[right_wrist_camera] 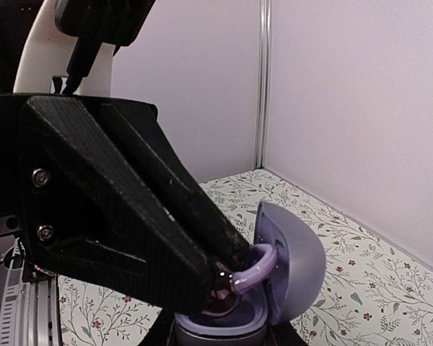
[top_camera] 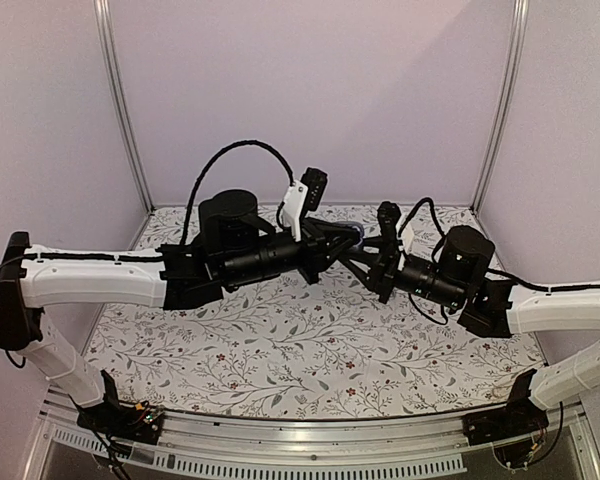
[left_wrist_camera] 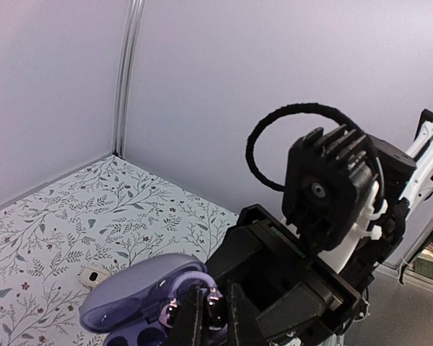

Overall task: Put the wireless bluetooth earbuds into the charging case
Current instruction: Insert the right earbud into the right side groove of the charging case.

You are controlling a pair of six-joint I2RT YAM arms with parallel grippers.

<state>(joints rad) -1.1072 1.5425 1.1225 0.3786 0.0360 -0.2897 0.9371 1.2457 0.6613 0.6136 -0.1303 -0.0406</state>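
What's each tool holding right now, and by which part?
Left tool pinches an earbud by its body, purple loop free, over the open charging case. Right tool appears to hold the case by its base; its fingers barely show.

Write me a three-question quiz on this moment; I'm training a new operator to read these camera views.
1. True or false: the lid of the charging case is closed.
2. Which gripper pinches the purple earbud over the case? A) left gripper B) right gripper C) neither
3. Fill in: in the left wrist view, a small white object lies on the ____ behind the case.

Key: 1 false, the lid stands open. 2 A. 3 table.
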